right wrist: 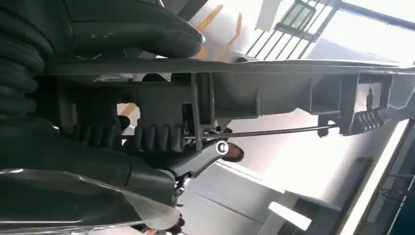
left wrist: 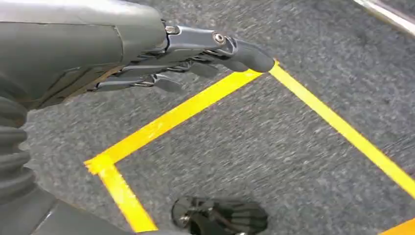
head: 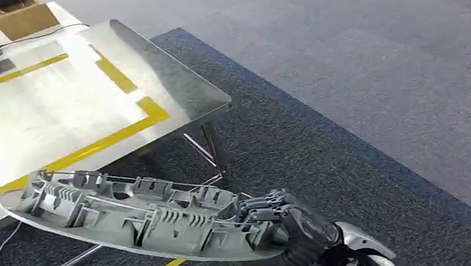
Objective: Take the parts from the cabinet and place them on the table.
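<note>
- grey moulded plastic part (head: 134,216), long and ribbed on its upper face, is carried by the right hand (head: 292,231), which clamps one end of it; thumb on one side, dark fingers (head: 266,209) wrapped over the ribbing.
- in the right wrist view the same hold shows close: the part (right wrist: 274,93) runs straight out from the hand (right wrist: 161,147), gripped at the near end.
- key relation: long axis of the part lies out from the right hand toward the robot's left and slightly forward, its free end over the near edge of the steel counter (head: 165,80), the held end over the carpet, off the counter's corner.
- part is held roughly level, not yet resting on the counter as far as i can judge.
- left hand (left wrist: 195,54) hangs over the carpet and yellow floor tape (left wrist: 166,122), fingers loosely extended, holding nothing.
- judgement: right arm alone does the placing; hand needs to travel forward and left so the whole length lands inside the yellow-taped area (head: 124,79).
</note>
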